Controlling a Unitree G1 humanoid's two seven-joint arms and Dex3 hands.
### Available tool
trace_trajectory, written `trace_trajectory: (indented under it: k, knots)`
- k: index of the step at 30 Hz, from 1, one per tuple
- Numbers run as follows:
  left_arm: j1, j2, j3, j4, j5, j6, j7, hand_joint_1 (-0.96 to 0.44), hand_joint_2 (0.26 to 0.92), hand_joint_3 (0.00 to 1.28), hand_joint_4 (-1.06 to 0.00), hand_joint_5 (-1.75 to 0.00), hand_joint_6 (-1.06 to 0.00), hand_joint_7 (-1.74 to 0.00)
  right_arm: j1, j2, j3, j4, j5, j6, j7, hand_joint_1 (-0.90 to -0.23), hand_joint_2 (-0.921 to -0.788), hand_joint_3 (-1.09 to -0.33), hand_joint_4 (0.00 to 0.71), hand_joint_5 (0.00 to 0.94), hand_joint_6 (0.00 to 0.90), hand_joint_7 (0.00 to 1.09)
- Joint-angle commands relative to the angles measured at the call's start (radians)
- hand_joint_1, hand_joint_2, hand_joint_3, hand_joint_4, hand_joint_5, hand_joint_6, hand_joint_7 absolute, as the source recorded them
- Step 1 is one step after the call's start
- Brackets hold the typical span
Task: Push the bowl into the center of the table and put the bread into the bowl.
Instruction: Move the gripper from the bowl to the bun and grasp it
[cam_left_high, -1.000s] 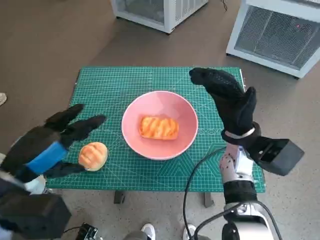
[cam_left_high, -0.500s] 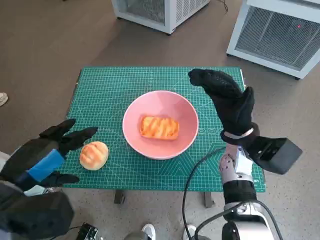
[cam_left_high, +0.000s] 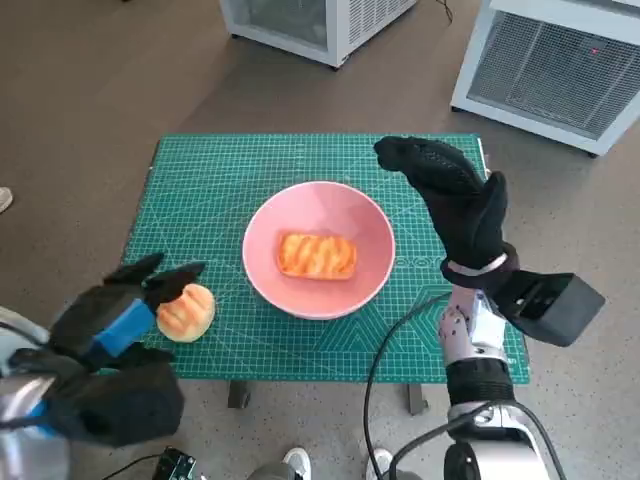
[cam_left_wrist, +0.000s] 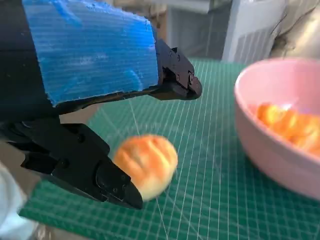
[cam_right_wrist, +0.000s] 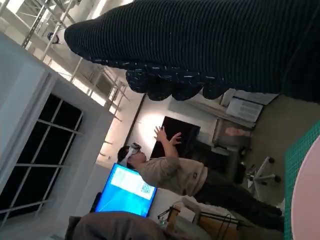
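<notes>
Pink bowl (cam_left_high: 318, 249), smooth and round, sits mid-bench on the green gridded mat (cam_left_high: 230, 180); open mat on all sides, widest on the right. A flat, ridged golden bread (cam_left_high: 316, 255) lies inside it. A round glossy bun (cam_left_high: 186, 311) rests near the mat's near-left edge. Left hand (cam_left_high: 118, 318) just beside the bun, fingers (cam_left_wrist: 172, 80) spread wide, holding nothing. Right hand (cam_left_high: 455, 205), knitted glove, raised right of the bowl, fingers apart, empty.

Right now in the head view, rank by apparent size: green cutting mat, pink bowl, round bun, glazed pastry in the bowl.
1. Green cutting mat
2. Pink bowl
3. Glazed pastry
4. Round bun; close to the pastry, and the left hand partly covers it, so unsure.
</notes>
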Motion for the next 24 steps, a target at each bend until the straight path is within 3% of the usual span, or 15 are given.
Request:
trace_trajectory:
  k: [1,16,24]
  knots:
    - [-0.041,-0.019,-0.037,0.090,0.017,-0.035,0.060,0.03,0.737,0.01,-0.28,-0.02,-0.44,-0.02,0.008,-0.010,-0.002,0.018,-0.002,0.017,0.011,-0.700,-0.921,-0.756,0.169,0.000,-0.001,0.56]
    - [-0.130,-0.050,-0.131,0.339,0.033,-0.081,0.154,0.10,0.778,0.02,-0.42,-0.03,-0.50,-0.02,0.008,-0.017,-0.005,0.017,0.001,0.024,0.013,-0.693,-0.921,-0.759,0.168,0.000,-0.001,0.56]
    - [-0.166,-0.033,-0.173,0.412,0.076,-0.067,0.166,0.11,0.830,0.05,-0.55,-0.05,-0.64,-0.06,0.012,-0.018,-0.005,0.014,0.003,0.027,0.015,-0.691,-0.921,-0.761,0.166,0.000,-0.001,0.56]
